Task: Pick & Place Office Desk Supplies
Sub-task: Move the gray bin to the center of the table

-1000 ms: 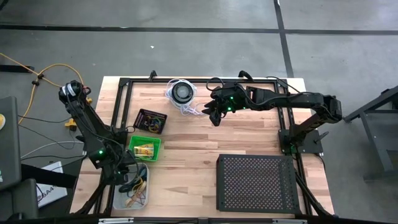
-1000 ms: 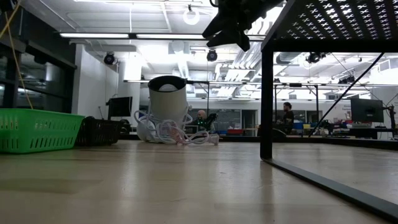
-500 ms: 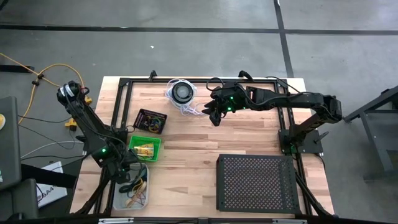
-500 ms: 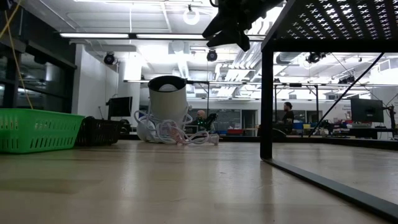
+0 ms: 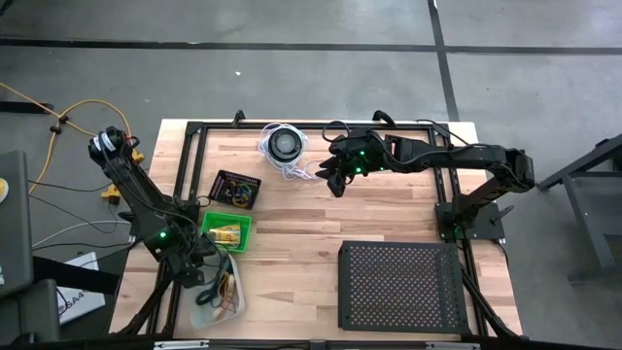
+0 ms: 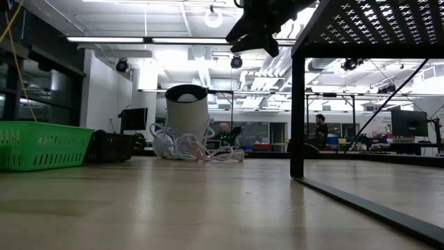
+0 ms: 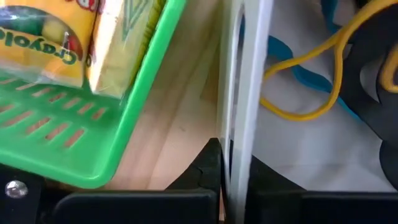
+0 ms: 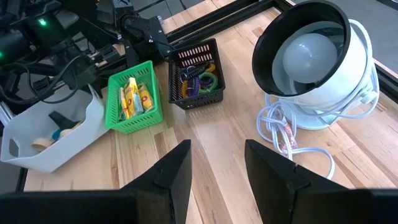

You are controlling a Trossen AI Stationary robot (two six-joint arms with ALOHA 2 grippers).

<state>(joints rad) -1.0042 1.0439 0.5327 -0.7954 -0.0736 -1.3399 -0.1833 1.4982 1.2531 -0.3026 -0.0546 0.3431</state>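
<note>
Looking down from the high view, I've got the left gripper (image 5: 202,279) clamped on the rim of the white bin (image 5: 220,295), which sits tilted at the table's near left corner with rubber bands (image 5: 224,288) inside; the green basket (image 5: 226,233) with its yellow packets (image 5: 225,233) is just beyond the gripper, and the small black basket (image 5: 236,190) of rings farther on. My right gripper (image 5: 335,177) hangs over the table beside the round lamp (image 5: 284,144). On the low view, I see that right gripper (image 6: 253,31) high above the wood, the lamp (image 6: 187,114) below it. On the left wrist, the fingers (image 7: 205,171) pinch the bin's white wall (image 7: 239,99), a yellow rubber band (image 7: 323,68) inside. On the right wrist, my fingers (image 8: 171,171) stand part open, holding nothing.
</note>
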